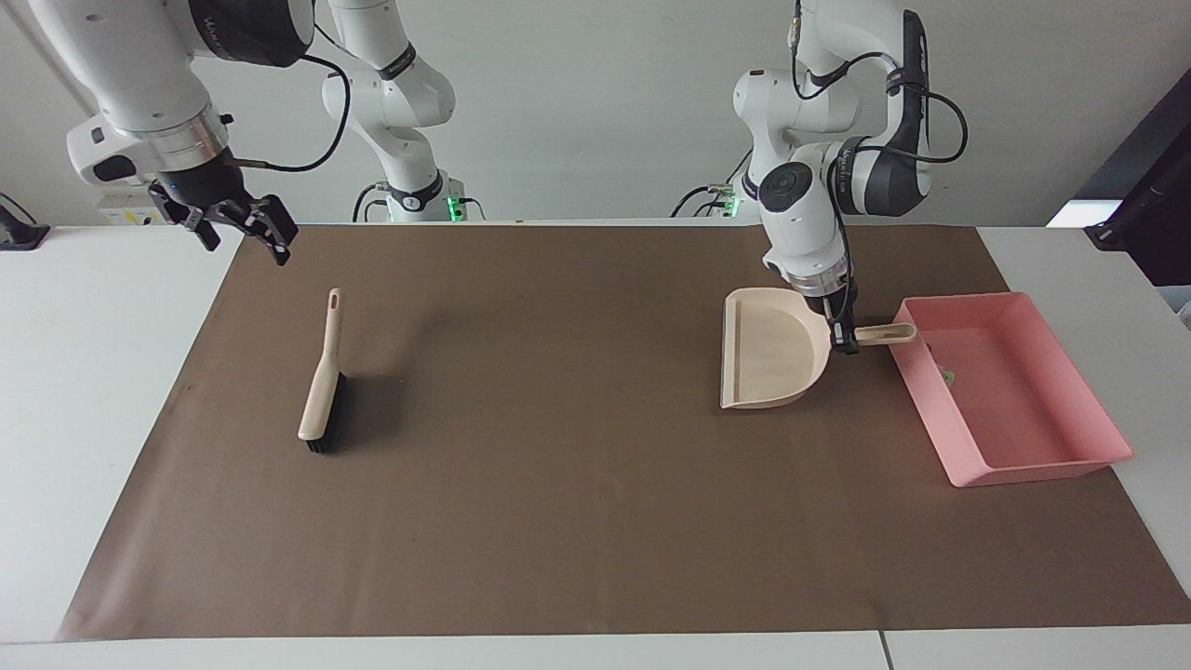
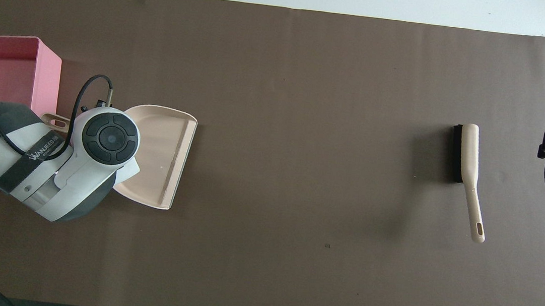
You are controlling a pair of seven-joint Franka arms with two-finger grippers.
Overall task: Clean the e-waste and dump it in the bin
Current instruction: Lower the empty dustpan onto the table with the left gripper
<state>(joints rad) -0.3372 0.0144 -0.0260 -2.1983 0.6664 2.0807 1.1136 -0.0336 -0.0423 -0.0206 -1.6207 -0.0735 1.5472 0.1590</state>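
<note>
1. Left gripper [image 1: 843,333] clamped on the beige dustpan's [image 1: 770,349] handle, right of frame centre, low over the brown mat [image 1: 577,437].
2. Right gripper [image 1: 244,221] hung at upper left, fingers spread, holding nothing.
3. Smooth pink bin [image 1: 1070,461] lay just beside the dustpan, holding one tiny green-tipped e-waste piece [image 1: 947,376].
4. Beige brush [image 1: 321,391] with black bristles lay at left.

A plain pale grey wall [image 1: 595,102] fills the top of the frame. Below it, a white table [image 1: 102,391] carries a large brown paper sheet [image 1: 577,502].
</note>
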